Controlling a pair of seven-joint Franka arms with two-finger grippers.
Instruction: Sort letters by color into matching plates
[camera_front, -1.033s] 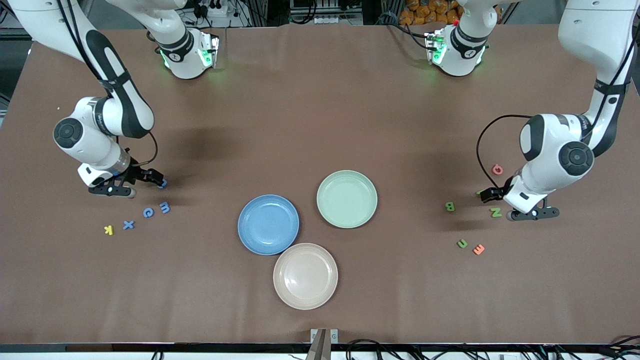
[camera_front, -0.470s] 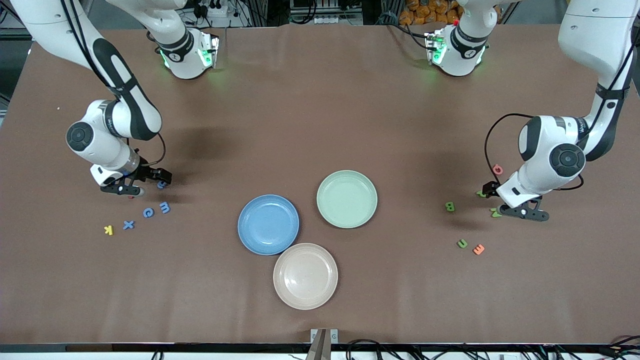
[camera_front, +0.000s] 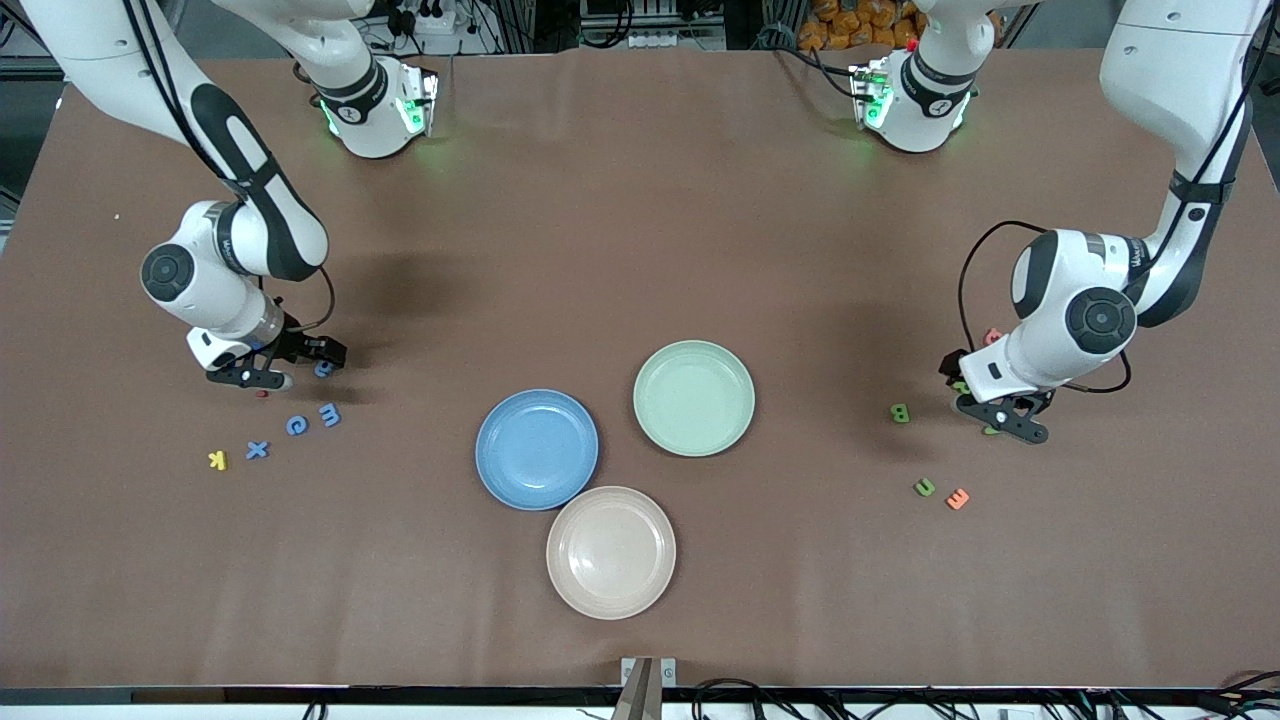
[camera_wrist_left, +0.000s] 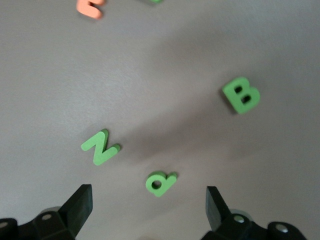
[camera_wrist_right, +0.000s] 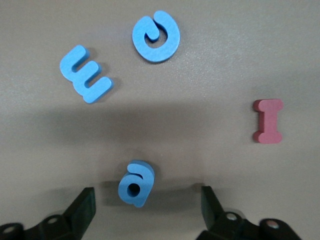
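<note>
The blue plate (camera_front: 537, 449) and the mint green plate (camera_front: 694, 397) sit side by side mid-table. My right gripper (camera_front: 288, 368) (camera_wrist_right: 147, 207) is open and low over a blue "a" (camera_wrist_right: 136, 183) (camera_front: 323, 369), which lies between its fingers. A blue E (camera_wrist_right: 86, 81) (camera_front: 329, 414), G (camera_wrist_right: 156, 36) (camera_front: 297, 425) and X (camera_front: 257, 450) lie nearer the front camera. My left gripper (camera_front: 985, 405) (camera_wrist_left: 148, 210) hangs open over a green "a" (camera_wrist_left: 160, 182). A green N (camera_wrist_left: 101, 147) and B (camera_wrist_left: 241, 95) (camera_front: 900, 412) lie close by. Another green letter (camera_front: 924, 487) lies nearer the camera.
A beige plate (camera_front: 611, 551) touches the blue one on the camera side. A red I (camera_wrist_right: 268, 120) and a yellow K (camera_front: 217, 460) lie among the blue letters. An orange E (camera_front: 957, 498) and a pink letter (camera_front: 992, 337) lie among the green ones.
Both grippers shifted toward the middle of the table. The left one went from over the N to over the green "a"; the right one settled around the blue "a".
</note>
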